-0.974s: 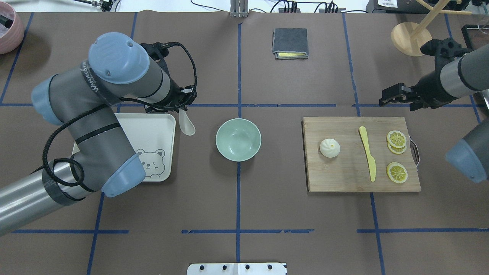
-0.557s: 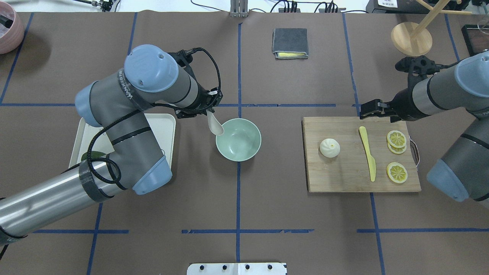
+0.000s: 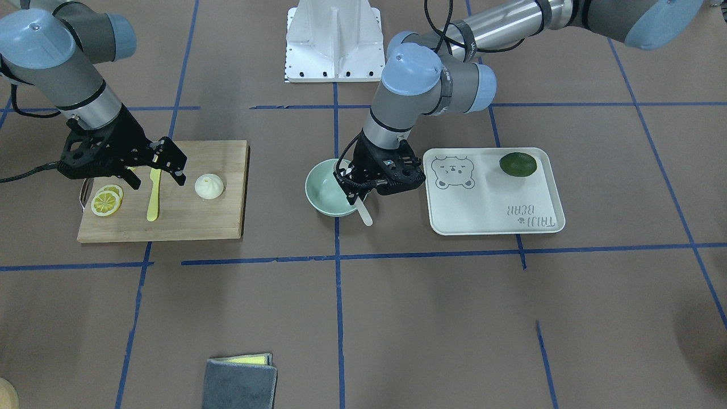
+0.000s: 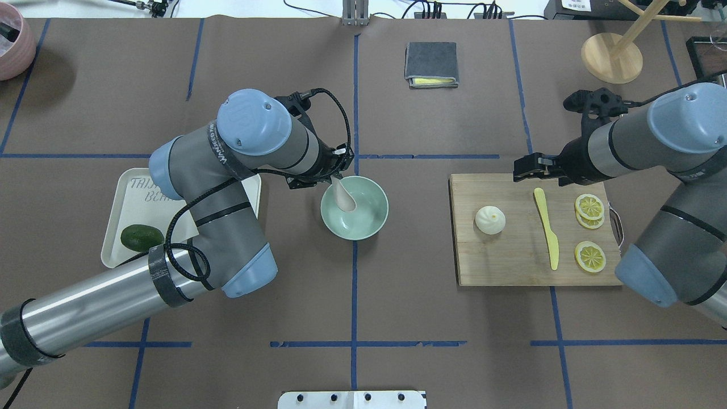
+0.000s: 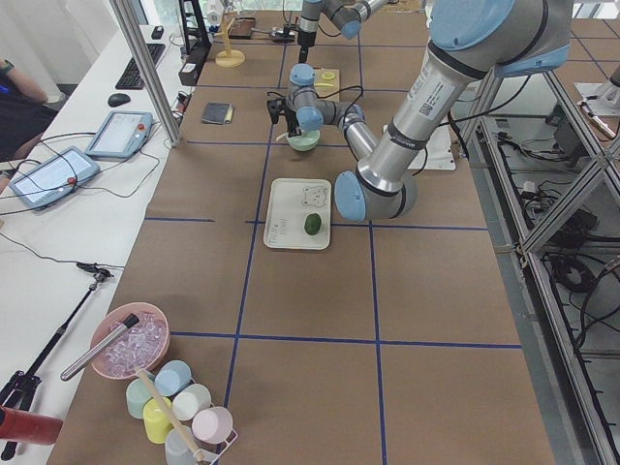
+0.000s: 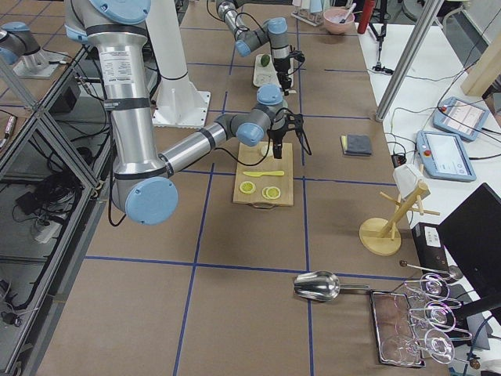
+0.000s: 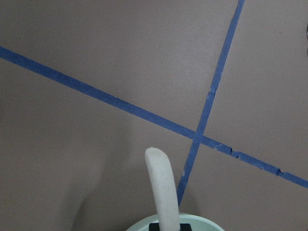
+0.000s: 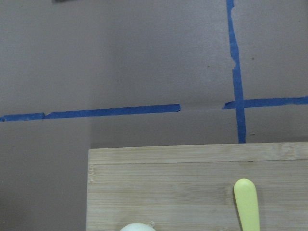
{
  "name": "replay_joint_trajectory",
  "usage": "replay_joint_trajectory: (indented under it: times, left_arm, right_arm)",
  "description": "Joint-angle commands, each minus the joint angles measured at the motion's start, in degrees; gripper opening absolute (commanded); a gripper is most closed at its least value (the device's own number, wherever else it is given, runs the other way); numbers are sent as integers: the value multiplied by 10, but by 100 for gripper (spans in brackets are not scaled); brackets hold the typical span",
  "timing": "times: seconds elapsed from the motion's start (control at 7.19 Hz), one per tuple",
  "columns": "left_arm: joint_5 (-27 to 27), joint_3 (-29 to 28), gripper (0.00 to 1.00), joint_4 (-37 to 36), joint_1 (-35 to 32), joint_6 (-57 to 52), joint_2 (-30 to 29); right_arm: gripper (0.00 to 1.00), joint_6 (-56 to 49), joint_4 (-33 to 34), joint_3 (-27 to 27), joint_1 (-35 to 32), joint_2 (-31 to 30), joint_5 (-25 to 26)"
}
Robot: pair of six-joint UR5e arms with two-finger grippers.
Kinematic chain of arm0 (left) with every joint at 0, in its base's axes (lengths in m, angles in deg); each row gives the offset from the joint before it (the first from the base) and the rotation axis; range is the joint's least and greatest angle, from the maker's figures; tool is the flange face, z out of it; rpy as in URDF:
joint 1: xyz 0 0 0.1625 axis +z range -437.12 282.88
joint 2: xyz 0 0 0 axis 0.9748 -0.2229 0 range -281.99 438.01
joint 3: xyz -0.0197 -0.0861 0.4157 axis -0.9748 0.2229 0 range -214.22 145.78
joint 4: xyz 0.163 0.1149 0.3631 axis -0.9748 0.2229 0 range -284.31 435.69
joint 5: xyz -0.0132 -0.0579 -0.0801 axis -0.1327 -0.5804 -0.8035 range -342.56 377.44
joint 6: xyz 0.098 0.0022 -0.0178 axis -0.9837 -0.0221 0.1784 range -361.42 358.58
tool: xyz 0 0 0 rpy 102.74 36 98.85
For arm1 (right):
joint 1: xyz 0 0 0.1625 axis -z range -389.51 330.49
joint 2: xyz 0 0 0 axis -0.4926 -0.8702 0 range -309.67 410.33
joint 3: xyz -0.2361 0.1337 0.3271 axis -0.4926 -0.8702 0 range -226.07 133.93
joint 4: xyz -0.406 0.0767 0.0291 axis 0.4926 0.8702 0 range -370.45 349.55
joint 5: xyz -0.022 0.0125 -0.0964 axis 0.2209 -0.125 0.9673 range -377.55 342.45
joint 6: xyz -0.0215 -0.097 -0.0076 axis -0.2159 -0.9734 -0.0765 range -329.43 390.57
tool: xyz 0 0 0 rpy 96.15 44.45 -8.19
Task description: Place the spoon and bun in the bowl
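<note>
The mint-green bowl stands at the table's middle. My left gripper is shut on the off-white spoon and holds it tilted over the bowl's left part, scoop down. The spoon also shows in the left wrist view above the bowl's rim. The cream bun sits on the wooden board; its top shows in the right wrist view. My right gripper is open and empty over the board's far edge, apart from the bun.
A yellow knife and lemon slices lie on the board right of the bun. A white bear-print tray with a dark lime sits left of the bowl. A grey cloth and a wooden stand are at the far side.
My left arm has carried the spoon rightward from beside the tray to over the bowl. My right arm has moved left to the board's far edge.
</note>
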Motion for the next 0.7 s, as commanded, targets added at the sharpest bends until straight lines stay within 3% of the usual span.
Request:
replay_joint_trajectory:
  times: [0.0, 0.56]
  left_arm:
    - [-2, 19, 100, -5, 1, -3, 2]
    - [-15, 87, 100, -99, -26, -37, 6]
  right_arm:
    - [100, 4, 3, -3, 22, 11, 12]
    - [100, 4, 4, -37, 68, 33, 41]
